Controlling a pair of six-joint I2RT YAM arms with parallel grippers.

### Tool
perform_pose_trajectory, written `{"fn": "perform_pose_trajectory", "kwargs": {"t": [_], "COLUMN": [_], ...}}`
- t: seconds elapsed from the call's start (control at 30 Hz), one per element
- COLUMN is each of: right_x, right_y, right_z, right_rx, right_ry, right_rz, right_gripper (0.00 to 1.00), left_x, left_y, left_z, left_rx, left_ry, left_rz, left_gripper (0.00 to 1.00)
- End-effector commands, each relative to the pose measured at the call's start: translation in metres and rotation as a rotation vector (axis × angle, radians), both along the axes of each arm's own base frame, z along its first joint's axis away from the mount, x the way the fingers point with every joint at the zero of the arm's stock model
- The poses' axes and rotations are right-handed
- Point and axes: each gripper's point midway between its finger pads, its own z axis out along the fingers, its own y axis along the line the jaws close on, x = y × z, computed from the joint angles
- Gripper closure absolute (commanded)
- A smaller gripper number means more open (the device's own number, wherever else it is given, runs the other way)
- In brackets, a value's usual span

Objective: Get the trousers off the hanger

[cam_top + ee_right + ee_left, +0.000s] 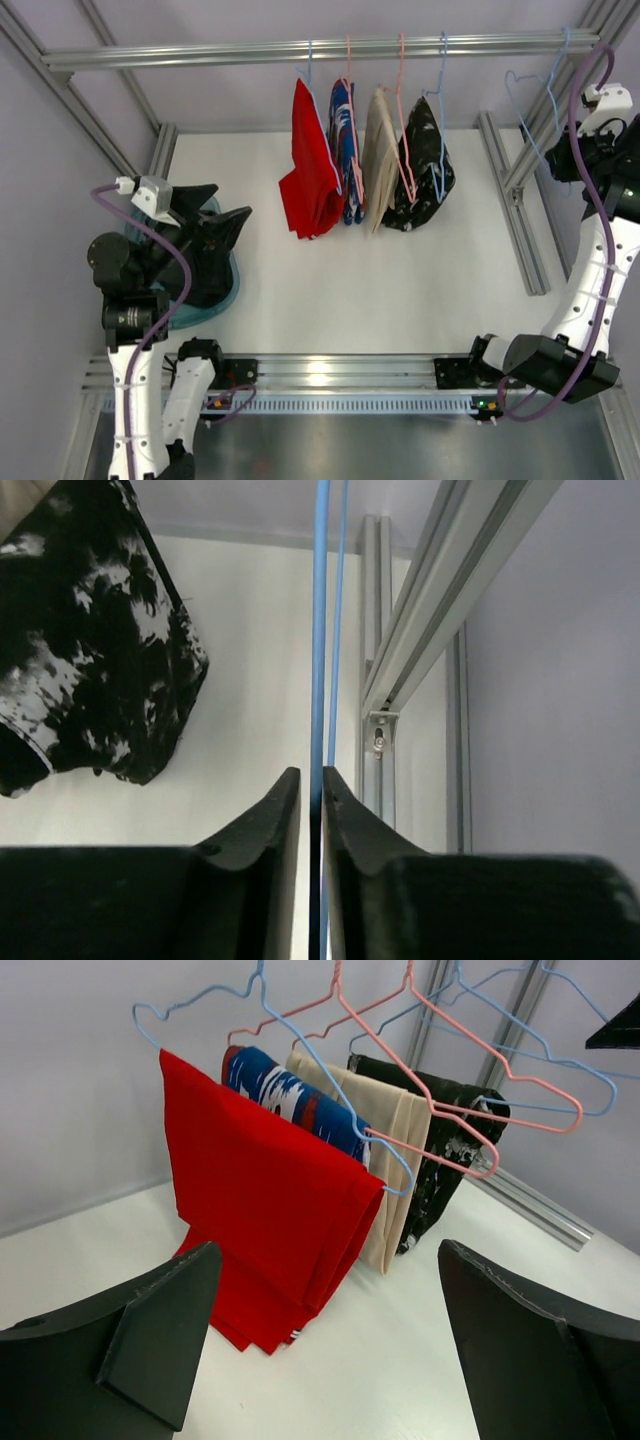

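1. Left gripper [328, 1250]: fingers spread wide, nothing between them or touching them.
2. Right gripper [311, 772]: fingers narrowed to a slit, with one wire of the empty blue hanger [320, 630] running straight through the slit. How firmly they press on it cannot be told.
3. Red trousers [260, 1210]: folded over the bar of a light-blue hanger [300, 1055], hanging directly ahead of the left fingers and apart from them. The lower hem hangs free above the table [400, 1360].
4. Other garments, beyond the red pair as seen from the left fingers, each on its own hanger:
   - a blue patterned piece [290, 1100]
   - a beige piece [395, 1160]
   - a black piece mottled with white [90, 650], which hangs well off to the left of the right fingers
5. Progress, as a judgement: the bare hanger between the right fingers suggests one pair is already off. The red pair is not yet taken, so roughly half the task remains. The left fingers face the red pair and look ready to take it.
6. Container: teal bin [232, 292], directly under the left fingers. The arm and gripper cover the inside, so its contents cannot be made out.
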Motion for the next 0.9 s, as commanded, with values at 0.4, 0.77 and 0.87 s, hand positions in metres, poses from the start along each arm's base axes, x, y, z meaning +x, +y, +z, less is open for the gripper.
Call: {"fn": "perform_pose_trajectory", "kwargs": {"t": [0.4,0.77,0.87], "right_x": [-0.053,-0.09,-0.105], "right_y": [0.012,0.046,0.069], "right_z": [0.053,0.112,0.117], "right_rx": [-0.066,-0.039,-0.015], "right_ry": [-0.147,-0.249,-0.257], "right_rz": [-0.039,0.0,0.082], "right_gripper": [0.19,0.01,0.01], "left_x": [0.045,0.089,0.101], "left_y": [-0.007,-0.052,-0.07], "left_z": [0.035,0.052,0.052], "left_rx": [-0.141,-0.301,-0.348], "left_ry": [0.106,0.118,0.142], "left_rz": [-0.066,-0.149,-0.172], "left_gripper": [0.11,0.11,0.11]}}
